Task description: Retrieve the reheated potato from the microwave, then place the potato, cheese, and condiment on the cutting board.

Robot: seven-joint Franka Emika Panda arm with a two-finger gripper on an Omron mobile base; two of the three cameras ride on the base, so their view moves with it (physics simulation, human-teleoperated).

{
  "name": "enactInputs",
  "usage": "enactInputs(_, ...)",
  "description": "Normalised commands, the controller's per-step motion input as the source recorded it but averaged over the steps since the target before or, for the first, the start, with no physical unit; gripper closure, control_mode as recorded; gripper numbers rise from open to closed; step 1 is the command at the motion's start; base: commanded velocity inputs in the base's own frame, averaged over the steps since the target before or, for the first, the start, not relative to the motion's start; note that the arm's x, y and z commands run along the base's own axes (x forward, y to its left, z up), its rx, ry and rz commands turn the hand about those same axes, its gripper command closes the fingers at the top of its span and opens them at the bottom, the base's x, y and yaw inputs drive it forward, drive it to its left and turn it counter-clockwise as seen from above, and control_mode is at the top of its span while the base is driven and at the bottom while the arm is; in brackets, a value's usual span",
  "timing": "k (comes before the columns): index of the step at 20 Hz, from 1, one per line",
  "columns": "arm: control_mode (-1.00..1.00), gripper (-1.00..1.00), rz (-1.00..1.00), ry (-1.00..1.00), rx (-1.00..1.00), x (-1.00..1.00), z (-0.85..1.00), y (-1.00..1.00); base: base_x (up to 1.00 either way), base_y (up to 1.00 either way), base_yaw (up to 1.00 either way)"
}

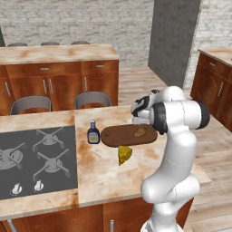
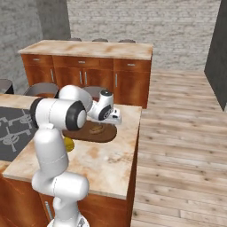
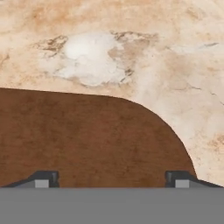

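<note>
1. The potato (image 1: 139, 132) lies on the board (image 1: 118, 135), toward its right end; one potato, one board.
2. One cheese (image 1: 124, 154) wedge sits on the counter (image 1: 104, 172), touching or just off the board's near edge. It looks stiff but crumbly and light. A grip across its two flat faces should hold; the pitted surface should give some friction.
3. One bottle (image 1: 93, 133) stands upright on the counter just left of the board. It is probably rigid, smooth and top-heavy enough to tip, so a grasp around the body below the neck seems safest.
4. The gripper (image 3: 113, 180) hovers over the board's rounded end, its fingertips (image 3: 44, 179) wide apart with nothing between them.
5. Judged from this, cheese and bottle remain to be moved.
</note>
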Motion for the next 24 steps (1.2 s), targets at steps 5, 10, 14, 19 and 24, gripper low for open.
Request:
enactInputs(5,-1.0,-1.0,0.0,-0.07,0.0,-0.11,0.38,0.41,0.0,0.0,0.0)
enactInputs(10,-1.0,-1.0,0.0,-0.01,-0.05,-0.41,0.33,0.4,0.0,0.0,0.0)
enactInputs(14,-1.0,-1.0,-0.01,0.02,-0.03,-0.49,0.24,0.34,0.0,0.0,0.0)
enactInputs(19,-1.0,-1.0,0.02,0.01,-0.02,-0.32,0.24,0.52,0.0,0.0,0.0)
enactInputs(24,-1.0,-1.0,0.08,0.16,-0.02,-0.3,0.21,0.47,0.0,0.0,0.0)
